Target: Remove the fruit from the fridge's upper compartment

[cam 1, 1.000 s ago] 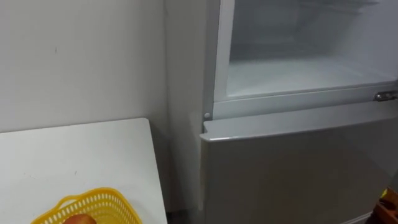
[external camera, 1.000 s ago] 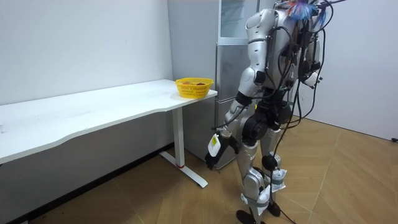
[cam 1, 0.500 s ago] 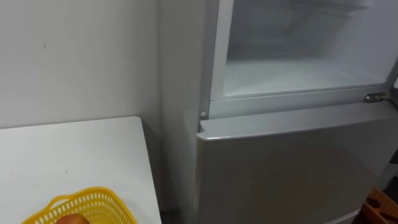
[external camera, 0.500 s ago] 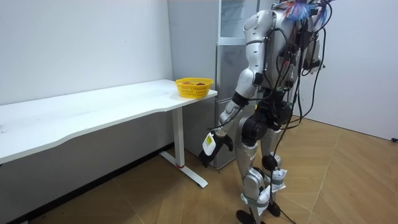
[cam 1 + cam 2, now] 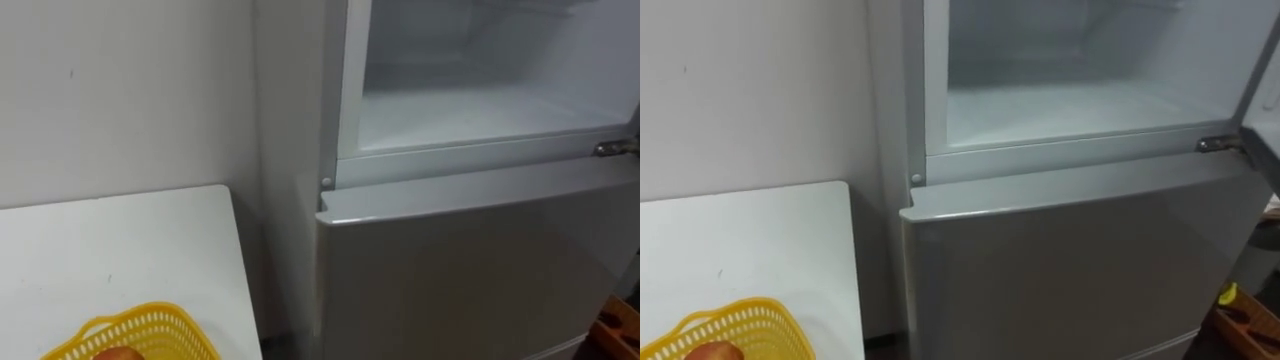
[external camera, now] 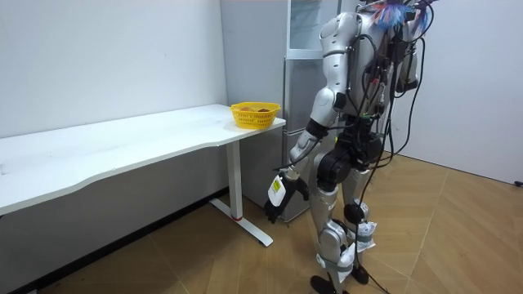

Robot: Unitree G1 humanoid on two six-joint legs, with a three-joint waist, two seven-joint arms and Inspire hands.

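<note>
I stand facing the fridge [image 6: 297, 98]. Its upper compartment [image 5: 480, 110] is open, and the white inside that shows is bare. The lower door [image 5: 470, 270] is closed, with a metal hinge [image 5: 612, 148] at the compartment's right corner. In the room view my left hand [image 6: 282, 194] hangs low by my thigh with relaxed fingers and holds nothing. My right forearm [image 6: 409, 69] is raised on the far side of my body, behind cables.
To my left, a white table [image 5: 120, 250] meets the fridge's side. A yellow basket [image 5: 140, 335] with a reddish fruit [image 5: 115, 353] stands at its near corner. Something orange [image 5: 620, 335] lies on the floor at the lower right.
The head camera has swung slightly right. My left arm has hardly moved, and my right forearm has risen. Nothing in the fridge has moved.
</note>
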